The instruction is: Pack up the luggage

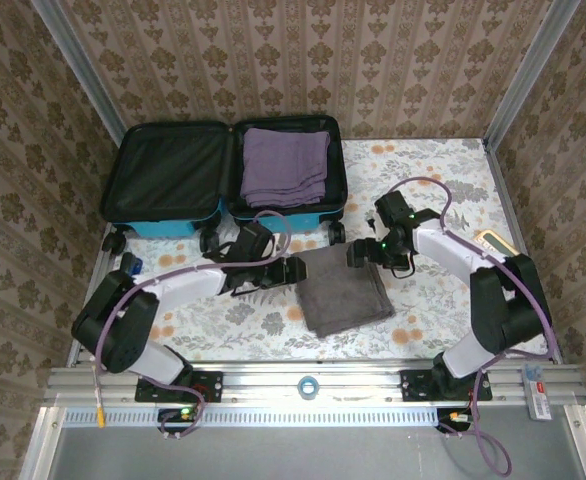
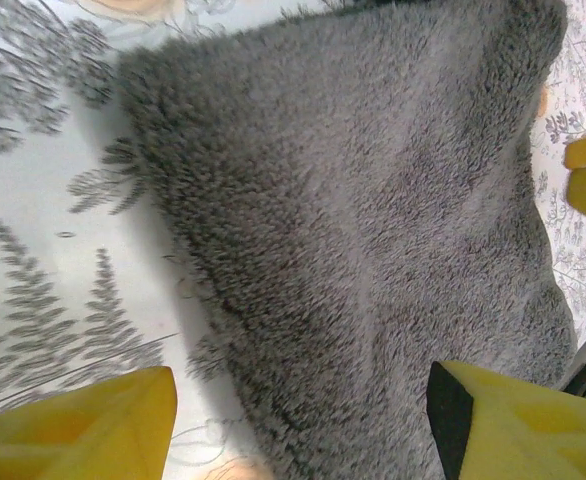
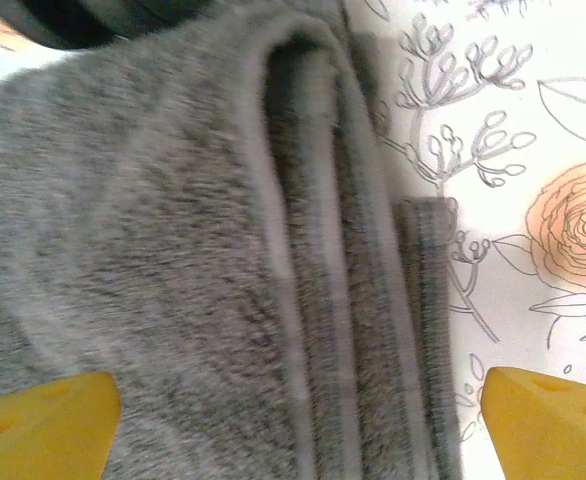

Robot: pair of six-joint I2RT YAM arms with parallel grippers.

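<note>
The grey towel (image 2: 373, 230) is plush, matt cloth; the luggage (image 1: 168, 226) shell is glossy plastic; the table cover (image 1: 423, 165) is smooth and printed.

Both arms are reaching inward toward each other, the left gripper (image 1: 293, 270) and right gripper (image 1: 357, 256) hovering with jaws spread wide.

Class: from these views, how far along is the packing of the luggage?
Done: a purple towel lies folded in the right half of the open luggage. In hand: the left gripper and right gripper, both open, flank the grey towel on the table. Left: put it in and close the luggage.
</note>
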